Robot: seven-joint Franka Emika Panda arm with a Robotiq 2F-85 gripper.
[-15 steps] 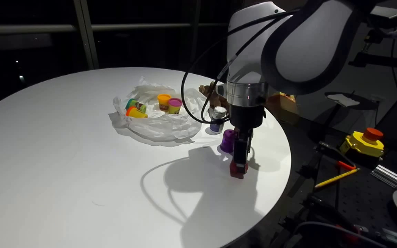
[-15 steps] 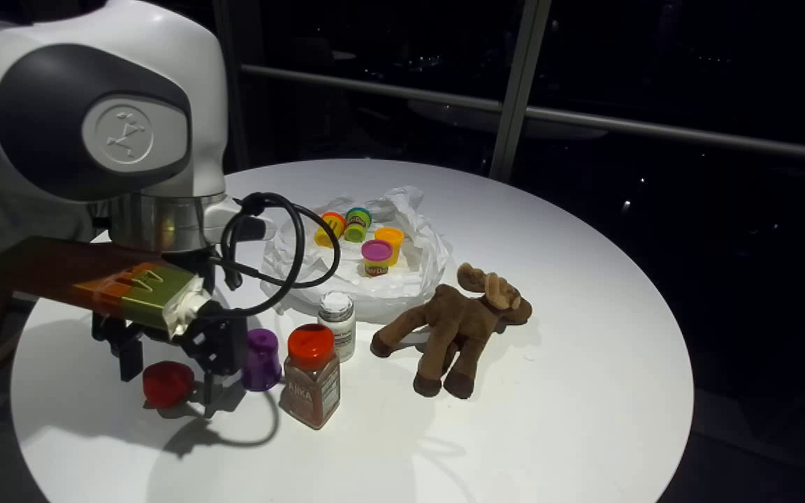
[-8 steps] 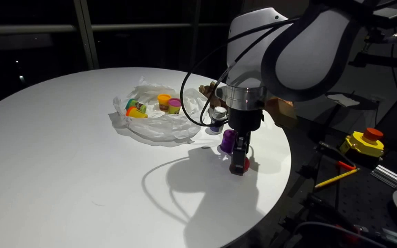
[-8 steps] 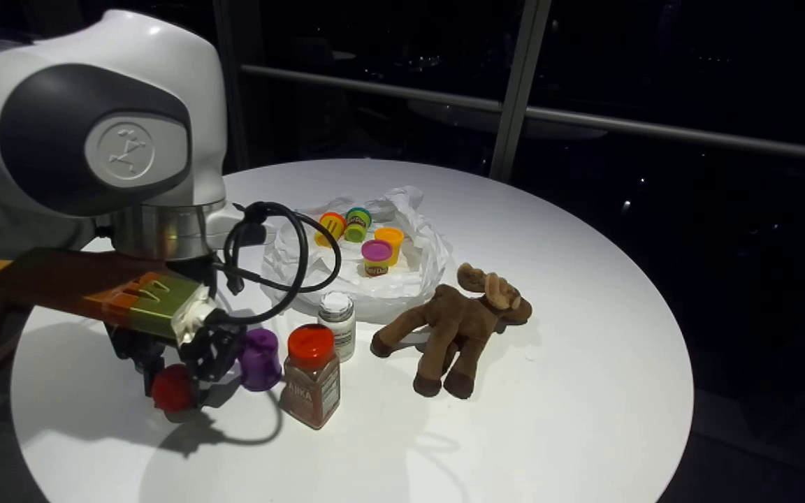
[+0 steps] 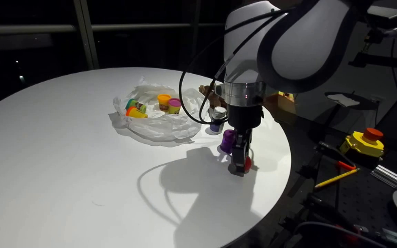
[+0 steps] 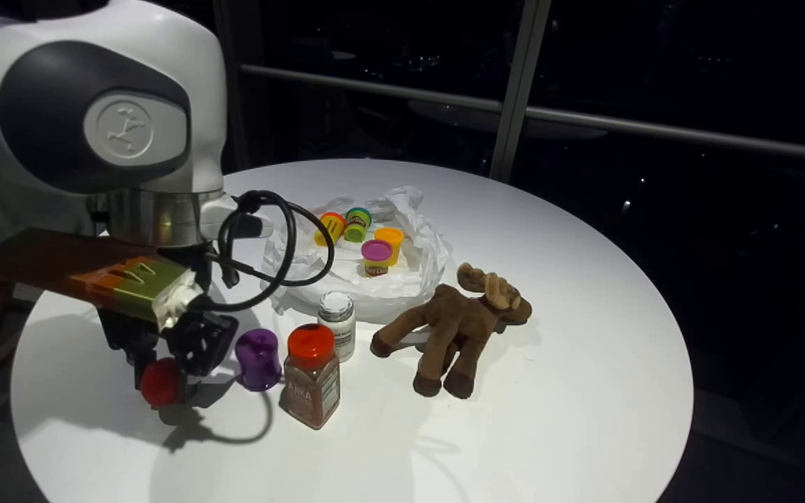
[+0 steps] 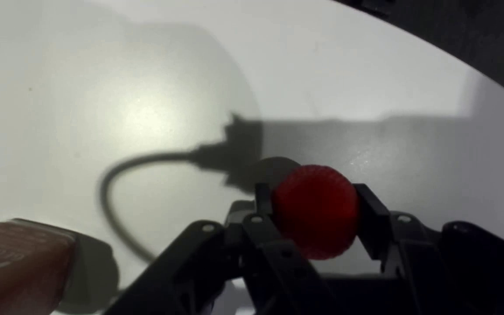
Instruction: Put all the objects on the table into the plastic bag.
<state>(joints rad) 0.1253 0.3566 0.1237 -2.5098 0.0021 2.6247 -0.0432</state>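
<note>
My gripper (image 7: 314,197) is shut on a round red object (image 7: 315,218), one dark finger pressed to each side. In an exterior view the red object (image 6: 161,382) seems slightly above the table, its shadow set apart. The white plastic bag (image 5: 167,129) lies spread out, holding several play-dough tubs (image 6: 376,260). Between gripper and bag stand a purple cup-shaped thing (image 6: 258,360), a white bottle (image 6: 337,327) and a red-lidded spice jar (image 6: 312,384), which also shows in the wrist view (image 7: 20,267). A brown plush moose (image 6: 453,325) lies beyond the jar.
The round white table's edge (image 5: 289,151) runs close to the arm. Off the table are a yellow box with a red button (image 5: 364,144) and a pencil (image 5: 337,178). A black cable (image 6: 291,244) loops out from my wrist.
One second ago the fingers stood wide around the red object. They closed on it as the arm dipped, and the arm has since risen a little, carrying it along.
</note>
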